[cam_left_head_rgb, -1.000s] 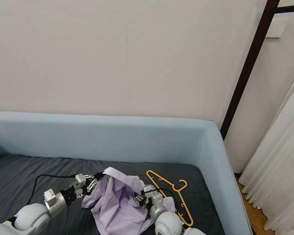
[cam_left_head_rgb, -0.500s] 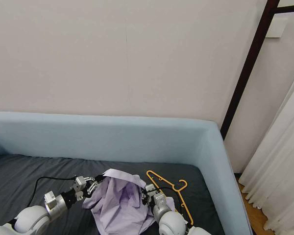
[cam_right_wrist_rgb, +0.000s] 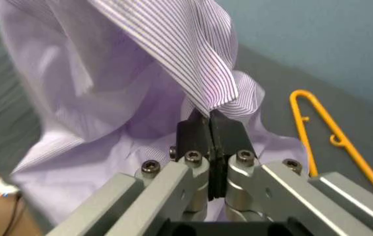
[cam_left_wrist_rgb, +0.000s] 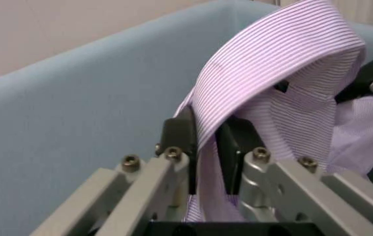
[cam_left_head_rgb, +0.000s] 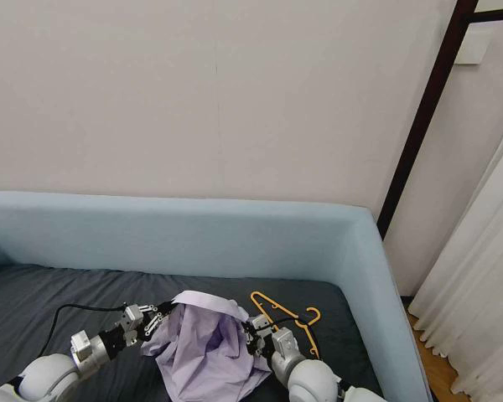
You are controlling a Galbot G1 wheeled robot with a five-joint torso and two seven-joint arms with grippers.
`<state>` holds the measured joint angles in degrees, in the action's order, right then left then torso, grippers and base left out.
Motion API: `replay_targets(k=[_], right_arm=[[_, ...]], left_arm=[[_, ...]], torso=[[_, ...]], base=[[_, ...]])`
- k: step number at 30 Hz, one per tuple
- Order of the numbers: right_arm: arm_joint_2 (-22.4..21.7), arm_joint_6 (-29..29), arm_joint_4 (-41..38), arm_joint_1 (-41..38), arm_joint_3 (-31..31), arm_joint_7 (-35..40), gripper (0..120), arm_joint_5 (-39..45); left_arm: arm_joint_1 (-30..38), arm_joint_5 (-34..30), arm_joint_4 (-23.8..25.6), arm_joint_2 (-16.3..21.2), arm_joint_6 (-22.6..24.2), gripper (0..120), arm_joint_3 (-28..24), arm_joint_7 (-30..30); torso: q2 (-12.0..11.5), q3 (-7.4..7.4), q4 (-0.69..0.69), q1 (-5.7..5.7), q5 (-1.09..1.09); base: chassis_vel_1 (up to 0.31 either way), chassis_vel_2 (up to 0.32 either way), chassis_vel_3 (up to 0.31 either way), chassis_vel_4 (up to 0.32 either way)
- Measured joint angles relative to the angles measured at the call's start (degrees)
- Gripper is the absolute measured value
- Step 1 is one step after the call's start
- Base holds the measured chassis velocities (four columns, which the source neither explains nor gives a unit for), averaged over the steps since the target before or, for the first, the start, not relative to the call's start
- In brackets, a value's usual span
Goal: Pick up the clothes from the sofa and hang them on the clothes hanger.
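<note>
— What is biggest here, and how many?
— One sofa [cam_left_head_rgb: 193, 239], pale blue, with a dark grey seat. It is the only holder of things in view, and on its seat are two: one shirt and one hanger.
— Where is the shirt?
— The purple striped shirt [cam_left_head_rgb: 203, 347] is at 6 o'clock in the head view. Its collar band is stretched level between the two claws and the rest hangs down in folds, with the lower cloth reaching the seat.
— And the hanger?
— One orange hanger [cam_right_wrist_rgb: 334, 140] lies flat on the seat at 3 o'clock from the shirt, just beside it, with its hook end toward the sofa's side wall.
— How many claws are at work?
— Two. The left gripper [cam_left_head_rgb: 158, 314] is at 9 o'clock from the shirt. The left wrist view shows its black pads [cam_left_wrist_rgb: 178, 142] pinched on the striped collar band. The right gripper [cam_left_head_rgb: 250, 331] is at 3 o'clock from the shirt, between it and the hanger, and the right wrist view shows its pads pressed together on the band's other end.
— Anything behind?
— One dark post [cam_left_head_rgb: 423, 113] stands at 2 o'clock, past the sofa's end.
</note>
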<state>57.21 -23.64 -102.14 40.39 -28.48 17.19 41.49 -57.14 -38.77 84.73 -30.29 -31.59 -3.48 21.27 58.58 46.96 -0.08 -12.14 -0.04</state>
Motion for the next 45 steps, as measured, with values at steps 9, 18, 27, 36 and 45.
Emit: replay_targets(k=[9,18,27,36,45], right_arm=[[-0.2,-6.5,-4.2,-4.3,4.1,7.7,0,17.8],[-0.4,-10.3,-5.2,-7.4,6.0,12.5,0,25.8],[1.0,-12.0,-3.9,-11.1,6.3,16.7,0,31.0],[-1.3,-12.1,-5.0,-9.5,8.2,16.9,0,31.7],[-3.1,-12.1,-7.0,-7.9,9.8,16.8,0,31.7]], left_arm=[[-1.4,3.1,-1.8,-2.8,-1.9,51,-0.4,-0.3],[-7.1,5.5,-2.7,-4.4,-4.6,86,1.8,0.7],[-18.9,9.0,-3.2,-12.5,-8.6,100,7.7,-0.8],[-17.9,10.6,-6.3,-18.8,-8.3,100,7.8,-12.0],[-14.7,8.3,-8.7,-22.1,-5.8,100,5.9,-14.6]], torso=[[0.0,0.00,0.02,0.00,0.00],[0.0,0.00,-0.01,0.00,0.01],[0.0,0.00,0.01,0.00,-0.01],[0.0,-0.01,0.00,0.00,0.01],[0.0,0.00,0.01,0.00,0.01]], base=[[0.000,0.000,0.000,0.000],[0.000,0.000,0.000,0.000],[0.000,0.000,0.000,0.000],[0.000,0.000,0.000,0.000],[0.000,0.000,0.000,0.000]])
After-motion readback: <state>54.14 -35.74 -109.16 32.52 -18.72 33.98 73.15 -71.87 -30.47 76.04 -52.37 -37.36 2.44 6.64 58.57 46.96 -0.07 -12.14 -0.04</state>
